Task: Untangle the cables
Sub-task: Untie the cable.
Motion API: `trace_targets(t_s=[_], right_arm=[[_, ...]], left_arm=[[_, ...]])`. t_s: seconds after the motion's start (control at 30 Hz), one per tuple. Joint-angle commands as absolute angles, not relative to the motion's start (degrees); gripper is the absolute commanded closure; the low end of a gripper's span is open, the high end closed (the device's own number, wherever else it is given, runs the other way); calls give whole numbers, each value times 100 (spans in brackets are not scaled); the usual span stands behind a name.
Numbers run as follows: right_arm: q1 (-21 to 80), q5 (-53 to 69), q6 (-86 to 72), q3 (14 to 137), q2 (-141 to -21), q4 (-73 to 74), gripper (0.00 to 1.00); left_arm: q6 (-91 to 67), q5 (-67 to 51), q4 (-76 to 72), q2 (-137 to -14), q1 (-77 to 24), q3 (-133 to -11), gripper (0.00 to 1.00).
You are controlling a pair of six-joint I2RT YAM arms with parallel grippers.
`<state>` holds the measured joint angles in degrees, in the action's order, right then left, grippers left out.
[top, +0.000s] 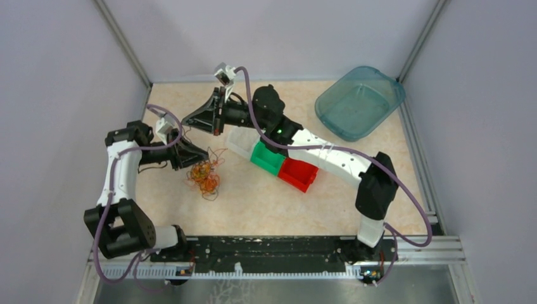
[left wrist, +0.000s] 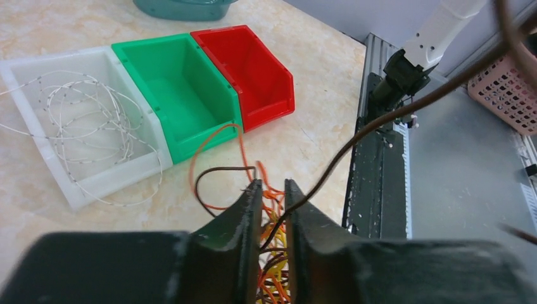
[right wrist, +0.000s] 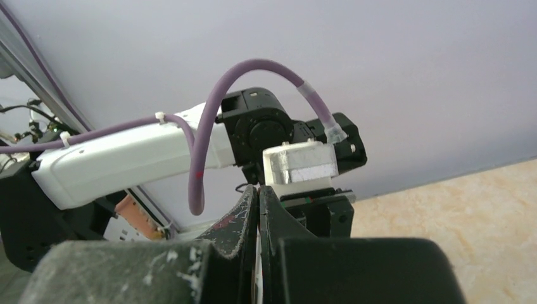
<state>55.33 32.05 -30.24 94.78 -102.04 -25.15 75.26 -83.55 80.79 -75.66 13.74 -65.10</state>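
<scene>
loosely, cables [top: 204,174] clumped, stretched slightly near-to-far, left jaws narrow on their strands, right jaws pressed together

The beige, marbled table [top: 272,209] carries a teal tub [top: 361,104] in its far right corner. Mid-table, a white bin [top: 239,143], a green bin [top: 267,157] and a red bin [top: 297,174] touch in a slanted row. A tangle of orange, yellow and brown cables [top: 205,175] lies left of the bins.

Lilac walls [top: 285,31], beige marbled tabletop [top: 285,209]
</scene>
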Motion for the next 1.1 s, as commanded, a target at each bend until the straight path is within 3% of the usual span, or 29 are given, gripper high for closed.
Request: trace_targets(t_s=[0.0, 0.1, 0.2, 0.37, 0.47, 0.7, 1.0, 1.07], right_arm=[[5528, 3255, -3128, 9248, -9906, -2905, 100], [5529, 3155, -3090, 8819, -9741, -2995, 100], [5530, 3091, -3012, 8629, -9643, -2902, 99], [5501, 3004, -2607, 8307, -9424, -2495, 53], [5428, 2811, -2306, 7671, -9055, -2642, 45], [5380, 2555, -1940, 6286, -8527, -3273, 39], [5486, 3042, -1806, 6993, -9218, -3093, 39], [5535, 3101, -1827, 7126, -9512, -3056, 45]], left_arm=[[7687, -8577, 8104, -7414, 1345, -6665, 80], [7647, -8550, 8102, -7345, 1347, -6706, 100], [7633, -8515, 8103, -7291, 1349, -6668, 100], [7475, -8597, 8099, -7238, 1345, -6778, 100], [7275, -8643, 8084, -7227, 1345, -6961, 100], [6455, -8926, 7646, -7163, 1347, -7176, 100], [5443, -9086, 6938, -6905, 1345, -7263, 100], [5102, -9108, 6641, -6820, 1345, -7226, 100]])
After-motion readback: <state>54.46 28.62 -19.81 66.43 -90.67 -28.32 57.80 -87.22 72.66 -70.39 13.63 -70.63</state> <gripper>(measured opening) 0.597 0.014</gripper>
